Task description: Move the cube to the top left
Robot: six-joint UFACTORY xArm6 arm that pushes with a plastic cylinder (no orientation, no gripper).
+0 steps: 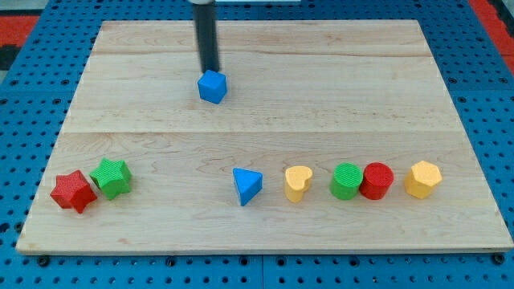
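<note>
In the camera view, the wooden board [265,48] carries a single blue cube [213,87] in its upper half, left of centre and well short of the top left corner; the rod [207,36] descends from the view's top edge, and the tip [211,71] sits just at the cube's top side, touching it or nearly so; which cannot be told. The arm has no hand to open or clench; its end is a bare rod that grasps nothing and can only shove.

Along the bottom edge lie the other blocks, all well apart from the cube: a red star [73,191] touching a green star [112,177] near the bottom left corner; a blue triangle [246,185] near the middle; then a yellow heart [298,182], a green cylinder [347,181] touching a red cylinder [377,181], and a yellow hexagon [423,178] toward the bottom right.

Judged from this layout, the tip stands on the wrong side for the push; it would do well to circle round to the cube's lower right face, then drive diagonally toward the top left corner, keeping the contact centred so the cube does not spin off sideways, and easing up before the board's edge.
</note>
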